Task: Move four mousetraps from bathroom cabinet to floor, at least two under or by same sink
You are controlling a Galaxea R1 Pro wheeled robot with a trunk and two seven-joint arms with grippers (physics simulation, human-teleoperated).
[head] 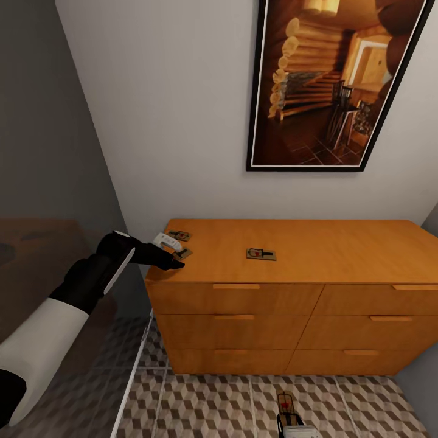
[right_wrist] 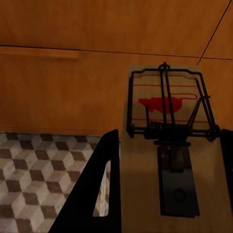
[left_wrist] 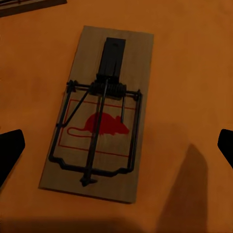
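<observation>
Reaching over the left end of the cabinet [head: 292,286], the left gripper [head: 172,254] hangs above the mousetraps there: its black fingers [left_wrist: 10,150] stand wide apart in the left wrist view, only the tips showing at either side, nothing between them but a trap lying flat below. That mousetrap [left_wrist: 99,114] is a thin rectangular pale-wood board with black wire spring, bar and a red mouse print inside a red outline; grain faint, edges sharp. Corner of a second mousetrap [left_wrist: 29,5] is cut off at the frame edge. In the head view two traps sit near the top's left end, one [head: 179,235] further back, one [head: 184,253] partly hidden by the gripper; too small for detail. Third mousetrap [head: 261,254] lies alone on the smooth orange-brown top, mid-left, well apart from the others.

Cabinet: glossy wood, flat drawer fronts, slim matching handles; right end cut off.

Right gripper [head: 292,423] sits at the bottom edge of the head view, mostly cropped, over the bathroom floor [head: 213,404], which has cube-pattern tiles in brown and beige with pale grout. In the right wrist view its fingers [right_wrist: 99,189] are clamped on a fourth mousetrap [right_wrist: 170,145], held in front of the drawer fronts above the floor; the far finger is barely visible at the frame edge.

Framed picture [head: 334,85] of a log interior hangs on the plain white wall.
</observation>
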